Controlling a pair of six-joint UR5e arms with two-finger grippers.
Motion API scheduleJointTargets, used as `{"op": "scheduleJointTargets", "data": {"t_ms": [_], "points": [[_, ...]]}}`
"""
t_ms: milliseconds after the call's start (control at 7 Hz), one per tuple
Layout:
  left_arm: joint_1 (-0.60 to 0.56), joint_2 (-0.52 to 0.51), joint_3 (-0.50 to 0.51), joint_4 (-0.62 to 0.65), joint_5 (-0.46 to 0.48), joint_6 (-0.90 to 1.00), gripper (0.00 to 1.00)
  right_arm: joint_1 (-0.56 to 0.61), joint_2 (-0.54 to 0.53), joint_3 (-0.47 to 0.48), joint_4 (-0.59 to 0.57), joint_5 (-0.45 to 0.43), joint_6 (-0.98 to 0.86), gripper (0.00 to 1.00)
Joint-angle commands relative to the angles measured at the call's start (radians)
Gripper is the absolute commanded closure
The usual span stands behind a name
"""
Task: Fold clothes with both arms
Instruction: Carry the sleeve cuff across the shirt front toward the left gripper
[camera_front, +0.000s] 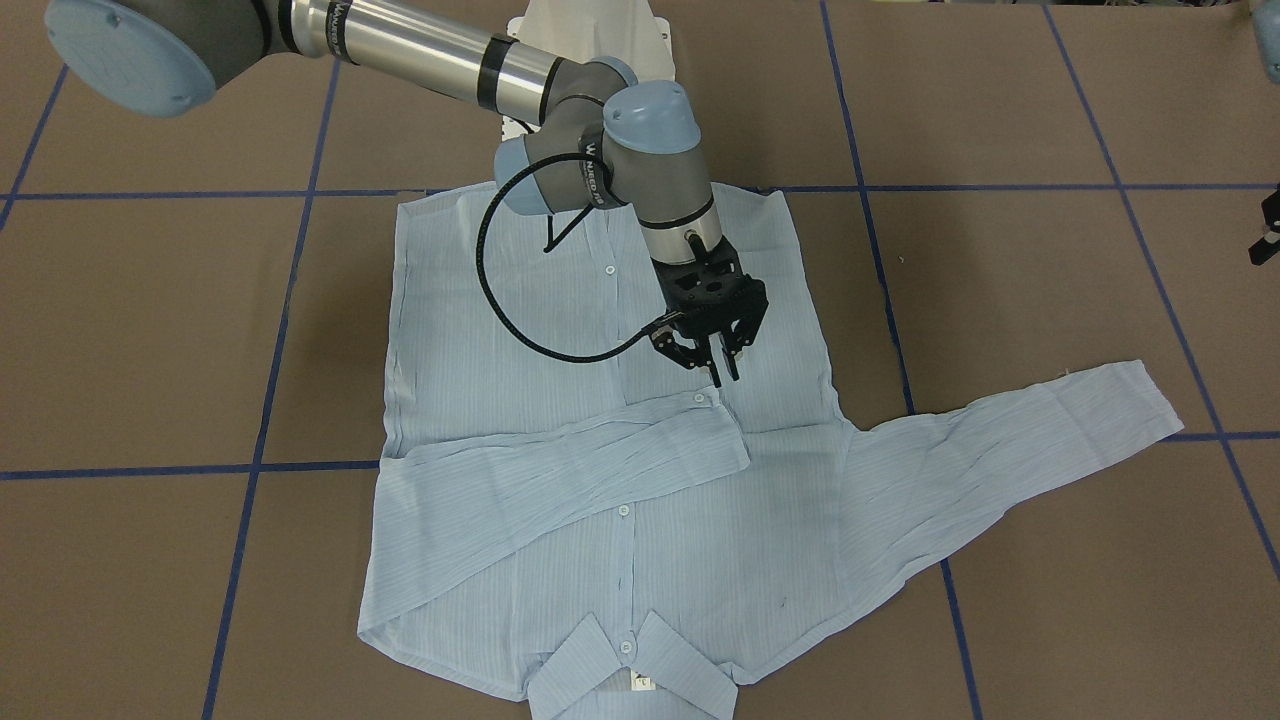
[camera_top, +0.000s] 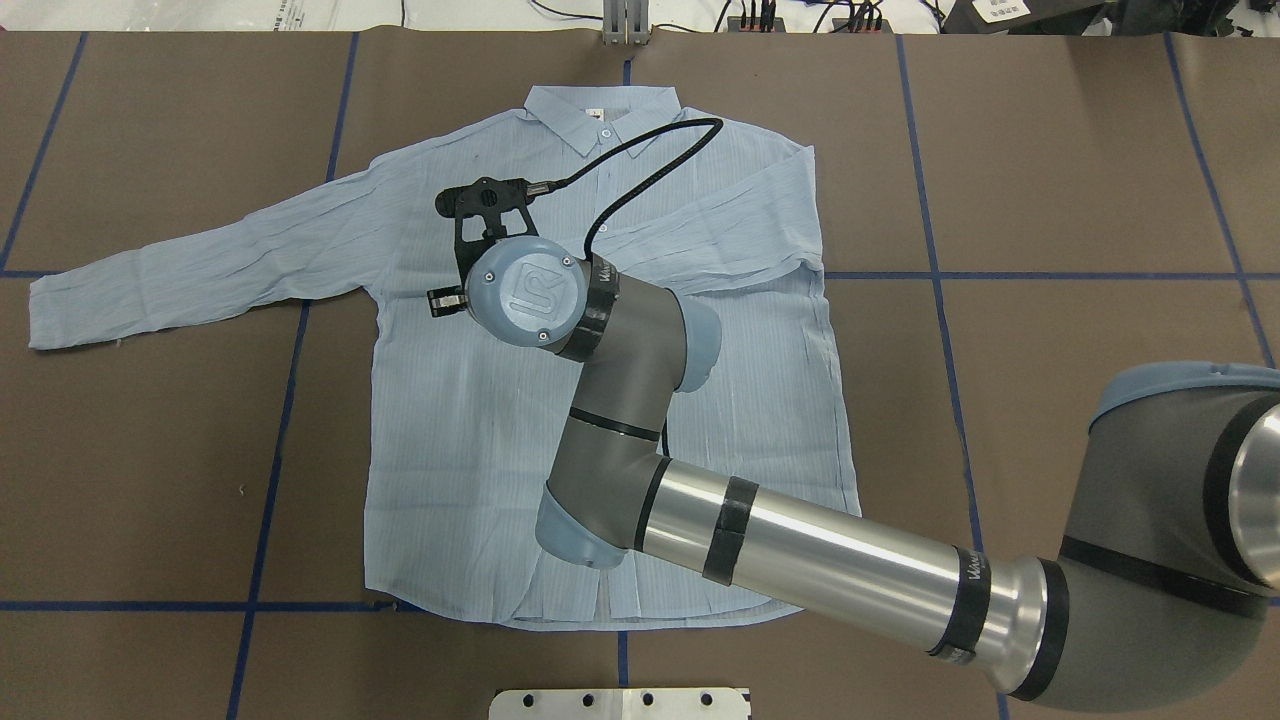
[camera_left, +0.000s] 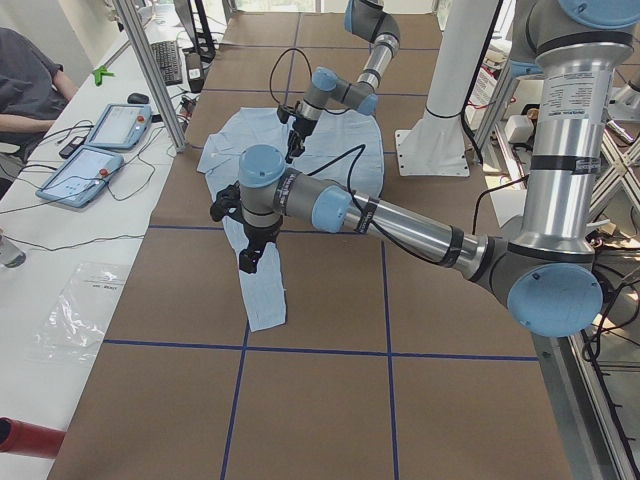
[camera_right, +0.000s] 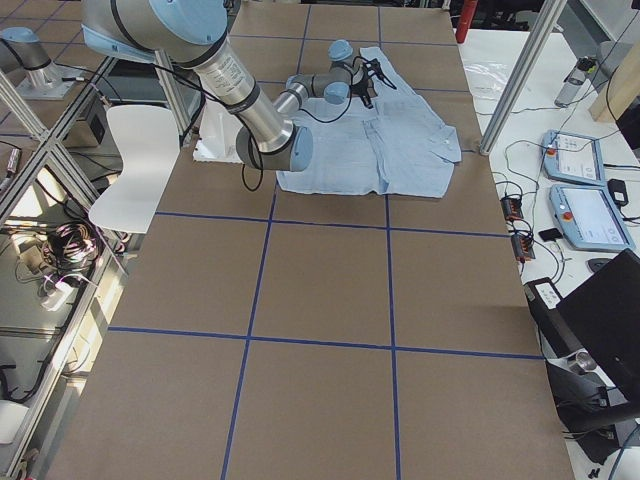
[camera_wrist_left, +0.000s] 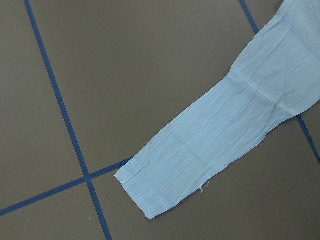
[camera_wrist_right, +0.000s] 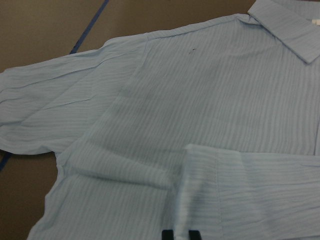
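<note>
The light-blue striped shirt (camera_front: 600, 560) lies flat and buttoned on the brown table, collar (camera_front: 630, 670) towards the front-facing camera. One sleeve (camera_front: 560, 470) is folded across the chest. My right gripper (camera_front: 725, 378) points down at that sleeve's cuff corner, slightly open above the cuff. In the right wrist view the cuff edge runs towards the fingertips (camera_wrist_right: 172, 234). The other sleeve (camera_front: 1000, 450) lies stretched out sideways, and its cuff (camera_wrist_left: 150, 185) fills the left wrist view. My left gripper (camera_left: 248, 262) hangs above that cuff. Only a black edge of it (camera_front: 1266, 225) shows in the front view, but it is wide open.
Blue tape lines (camera_front: 270, 400) cross the brown table. The white pedestal base (camera_front: 590, 30) stands behind the shirt hem. Two tablets (camera_left: 100, 150), cables and a seated person's arm (camera_left: 30, 90) are on the side bench beyond an aluminium post (camera_left: 150, 70).
</note>
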Motion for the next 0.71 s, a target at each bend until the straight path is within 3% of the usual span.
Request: {"op": "scheduleJointTargets", "data": {"t_ms": [0, 143, 429, 571], "points": [[0.001, -0.001, -0.003, -0.002, 0.0, -0.001, 0.0, 0.0, 0.06, -0.009, -0.147, -0.002, 0.022, 0.0], [0.002, -0.009, -0.02, -0.011, 0.0, -0.001, 0.0, 0.034, 0.054, 0.0, -0.244, 0.034, 0.023, 0.0], [0.043, -0.006, 0.024, -0.116, 0.003, -0.005, 0.0, 0.216, -0.022, 0.072, -0.36, 0.342, 0.005, 0.0], [0.051, -0.006, 0.076, -0.159, 0.004, -0.068, 0.0, 0.305, -0.105, 0.145, -0.368, 0.433, -0.029, 0.0]]}}
